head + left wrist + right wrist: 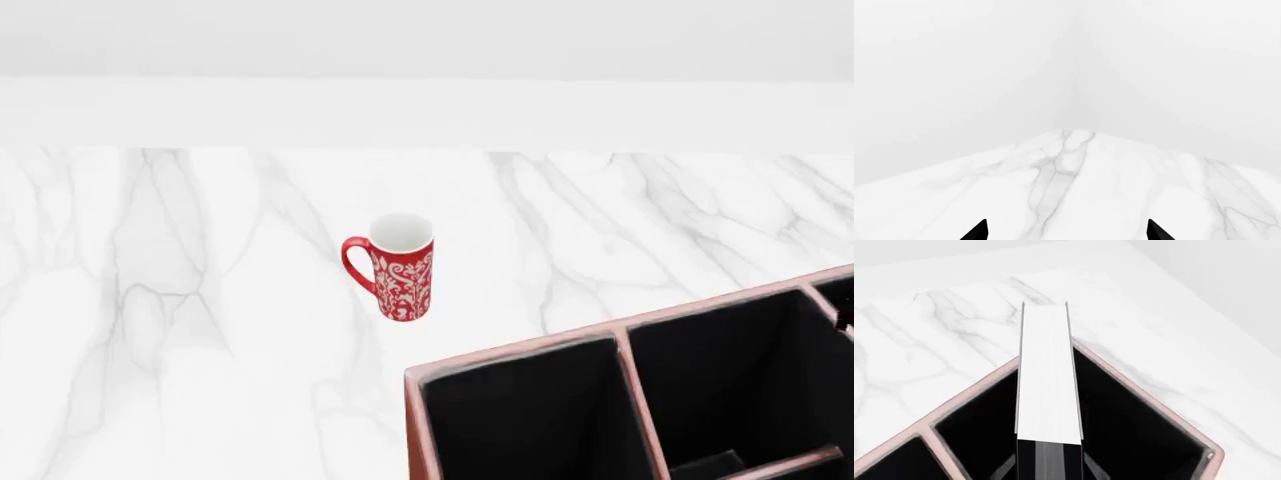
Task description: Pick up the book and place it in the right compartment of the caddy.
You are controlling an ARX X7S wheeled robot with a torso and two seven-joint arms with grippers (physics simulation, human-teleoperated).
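Head view: a white marble table (160,330) with grey veining runs back to a plain white wall. A red-and-white patterned mug (395,266) stands upright near the middle of the table, its handle to the left and its white interior visible. To the right and nearer, well apart from the mug, sits the caddy (514,350), cut off by the near and right edges of the view. Its pale reddish rim frames black-lined compartments split by dividers; at least two large compartments show side by side. Neither arm nor the book appears in this view.

Right wrist view: the book (1047,375) fills the centre, seen edge-on, with white page edges between two thin black covers. It stands over a black-lined compartment at a corner of the caddy (1147,402), its far end reaching beyond the caddy's rim over the table (934,340). Whether it is inside the compartment or only above it cannot be told, nor which compartment this is. The dark end of the book sits at the camera's edge of the picture, where the right hand would be; the fingers themselves are not seen, so its state cannot be told.

Left wrist view: two black fingertips of the left hand (1067,231) stand wide apart with nothing between them, above bare table (1074,185) facing a corner of white walls.
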